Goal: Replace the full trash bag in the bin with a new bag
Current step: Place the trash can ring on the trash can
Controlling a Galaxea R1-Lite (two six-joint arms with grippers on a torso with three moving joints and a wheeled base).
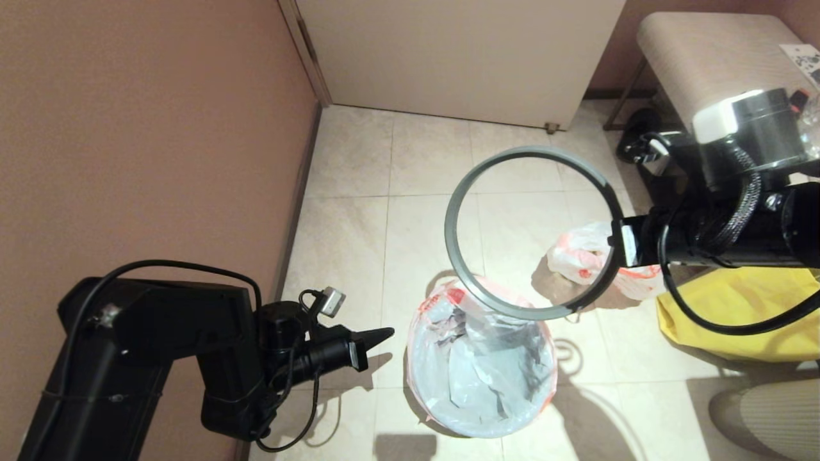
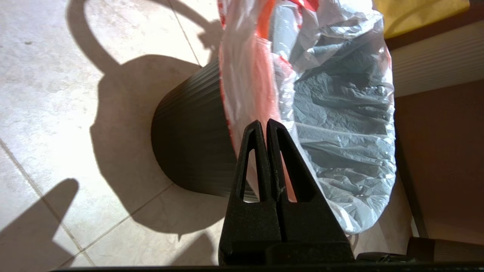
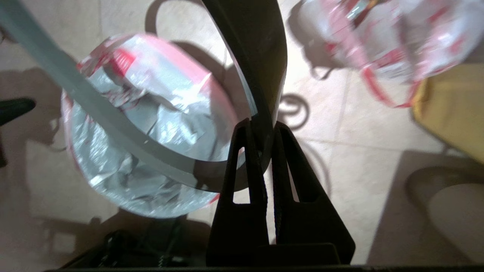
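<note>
Head view, new bag (image 1: 480,378) lining bin (image 2: 189,151) (hoop (image 1: 461,198) aloft)

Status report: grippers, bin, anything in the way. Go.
Right gripper shut on hoop rim, held above bin. Left gripper shut, empty, beside bin. New bag lines bin. Full trash bag on floor, clear.

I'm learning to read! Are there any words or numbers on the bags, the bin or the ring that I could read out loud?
No text here can be read.
New bag lining the bin: orange-red print along its mouth, too crumpled to read.
Full trash bag on the floor: red print, too blurred to read.
White card on the stool: black marks, too small to read.
Grey hoop in the right gripper: no markings visible.
</note>
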